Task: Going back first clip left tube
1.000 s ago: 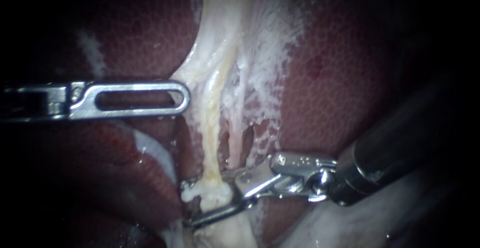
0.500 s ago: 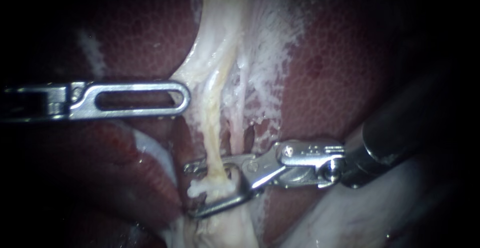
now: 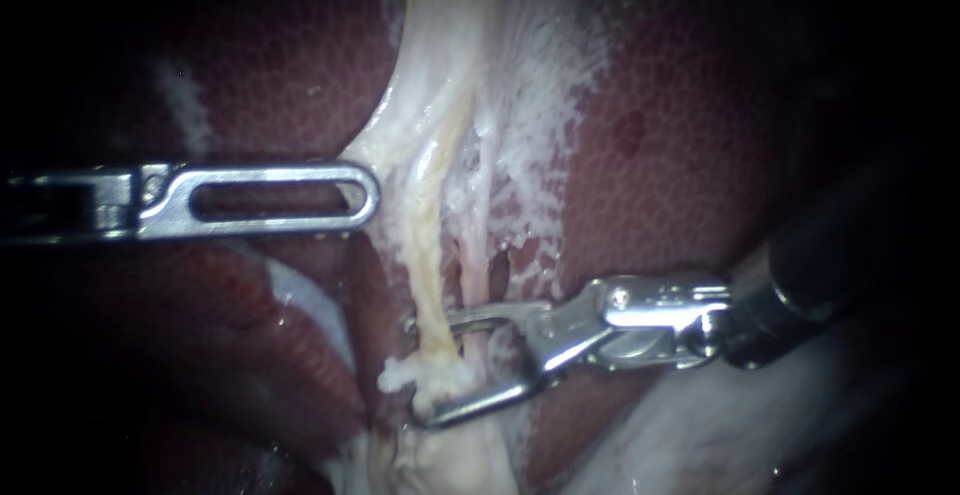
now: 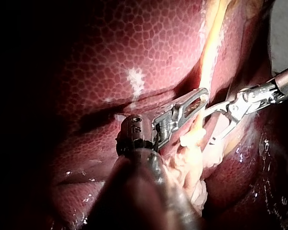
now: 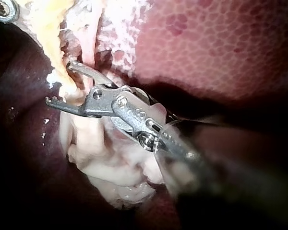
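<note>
Liver (image 3: pixel 680 155): dark red, fills the background.
Left instrument (image 3: pixel 372 195): lies level, tip touching pale tissue (image 3: pixel 440 85).
Right instrument (image 3: pixel 415 370): jaws wide apart, gripping nothing.
Left tube (image 3: pixel 428 275): yellowish strand, low centre, running between those parted jaws.

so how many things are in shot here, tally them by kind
instruments: 2 (left instrument, right instrument)
tubes: 2 (yellowish tube, thin pink tube)
liver: 1 (liver)
total: 5
</note>
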`<action>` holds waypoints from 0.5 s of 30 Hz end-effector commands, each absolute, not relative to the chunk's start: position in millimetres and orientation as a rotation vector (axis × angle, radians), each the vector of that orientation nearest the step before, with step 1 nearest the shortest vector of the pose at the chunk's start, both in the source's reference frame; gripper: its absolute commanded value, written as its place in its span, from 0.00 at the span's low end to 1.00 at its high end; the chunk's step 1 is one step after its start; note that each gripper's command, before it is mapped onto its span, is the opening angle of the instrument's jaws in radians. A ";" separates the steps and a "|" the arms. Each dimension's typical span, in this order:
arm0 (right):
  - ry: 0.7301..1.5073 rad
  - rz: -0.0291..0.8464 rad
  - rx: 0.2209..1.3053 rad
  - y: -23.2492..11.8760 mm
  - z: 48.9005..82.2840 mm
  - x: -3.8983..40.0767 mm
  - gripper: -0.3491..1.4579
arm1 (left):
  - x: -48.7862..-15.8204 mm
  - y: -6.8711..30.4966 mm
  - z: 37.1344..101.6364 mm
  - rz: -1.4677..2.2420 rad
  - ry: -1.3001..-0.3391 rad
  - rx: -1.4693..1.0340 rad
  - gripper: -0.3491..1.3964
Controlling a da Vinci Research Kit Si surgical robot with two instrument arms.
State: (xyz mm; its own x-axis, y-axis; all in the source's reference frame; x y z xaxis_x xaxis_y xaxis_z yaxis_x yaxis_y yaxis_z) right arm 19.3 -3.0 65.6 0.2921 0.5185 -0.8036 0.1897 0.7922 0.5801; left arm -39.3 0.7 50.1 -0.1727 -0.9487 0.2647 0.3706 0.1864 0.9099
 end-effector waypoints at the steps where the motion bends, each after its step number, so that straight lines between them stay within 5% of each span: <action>1: 1.280 0.244 0.659 -2.8 65.3 18.8 0.52 | -39.3 0.7 50.1 -1.336 -1.194 0.665 0.00; 15: 1.276 0.256 0.586 -0.4 61.6 11.4 0.52 | -39.2 0.6 50.4 -1.335 -1.194 0.664 0.00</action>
State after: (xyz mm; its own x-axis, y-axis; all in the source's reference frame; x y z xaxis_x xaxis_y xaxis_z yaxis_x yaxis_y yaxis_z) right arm 11.2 -0.1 61.2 0.2860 0.4841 -0.8270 0.1360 0.8338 0.5351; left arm -39.2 0.6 50.4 -0.1717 -0.9487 0.2655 0.3695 0.1878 0.9101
